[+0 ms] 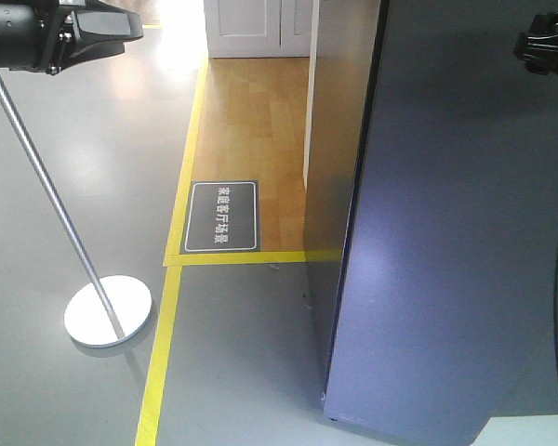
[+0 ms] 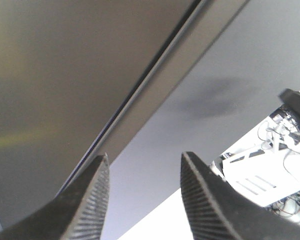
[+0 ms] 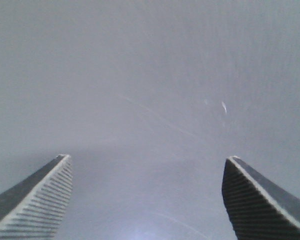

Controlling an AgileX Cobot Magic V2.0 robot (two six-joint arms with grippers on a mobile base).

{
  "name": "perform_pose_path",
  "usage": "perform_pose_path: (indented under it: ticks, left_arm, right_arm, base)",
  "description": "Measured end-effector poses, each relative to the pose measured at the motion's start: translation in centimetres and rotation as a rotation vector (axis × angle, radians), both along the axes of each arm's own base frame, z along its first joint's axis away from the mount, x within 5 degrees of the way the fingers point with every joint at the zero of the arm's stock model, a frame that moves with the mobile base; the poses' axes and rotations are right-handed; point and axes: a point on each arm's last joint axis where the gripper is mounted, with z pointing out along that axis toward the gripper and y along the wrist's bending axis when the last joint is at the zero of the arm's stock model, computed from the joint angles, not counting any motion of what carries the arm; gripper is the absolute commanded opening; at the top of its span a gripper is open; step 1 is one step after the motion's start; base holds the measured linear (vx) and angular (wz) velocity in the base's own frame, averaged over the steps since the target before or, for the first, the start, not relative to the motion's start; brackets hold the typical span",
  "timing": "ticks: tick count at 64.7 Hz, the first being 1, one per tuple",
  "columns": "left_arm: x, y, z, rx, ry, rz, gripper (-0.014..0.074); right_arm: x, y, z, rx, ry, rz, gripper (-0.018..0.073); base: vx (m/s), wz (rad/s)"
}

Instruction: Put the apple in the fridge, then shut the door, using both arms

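The dark grey fridge [image 1: 339,186] stands at the right of the front view. Its door [image 1: 446,232] is still partly open, swung out from the body. The apple is out of view. My left gripper [image 1: 130,28] hangs at the top left, away from the fridge. In its wrist view the left gripper [image 2: 145,160] is open and empty, looking at the door [image 2: 225,90] and a thin dark seam. My right gripper [image 1: 542,46] is up against the door's front at the top right. The right gripper [image 3: 149,159] is open and empty, close to the grey panel [image 3: 150,75].
A metal pole on a round white base [image 1: 107,309] stands on the grey floor at the left. Yellow tape lines [image 1: 163,353] and a dark floor sign [image 1: 221,216] border a wooden floor strip. White cabinets [image 1: 256,28] are at the back.
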Motion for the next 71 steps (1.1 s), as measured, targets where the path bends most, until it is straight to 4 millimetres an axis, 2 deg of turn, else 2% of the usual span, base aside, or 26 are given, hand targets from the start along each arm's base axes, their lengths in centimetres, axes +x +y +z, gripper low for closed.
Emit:
perform_pose_path:
  ticks: [21, 45, 71]
  left_arm:
    - [0.0, 0.0, 0.0, 0.000, 0.000, 0.000, 0.0335]
    - [0.0, 0.0, 0.0, 0.000, -0.001, 0.001, 0.0335]
    - [0.0, 0.0, 0.0, 0.000, -0.001, 0.001, 0.0335]
  right_arm:
    - [3.4, -0.4, -1.5, -0.003, 0.015, -0.046, 0.0577]
    - [6.1, -0.6, -1.6, 0.034, -0.010, -0.077, 0.0577]
    - [9.4, -0.1, -1.1, -0.023, -0.005, 0.009, 0.0577]
  base:
    - [0.00, 0.00]
    - [0.00, 0.00]
    - [0.00, -0.01]
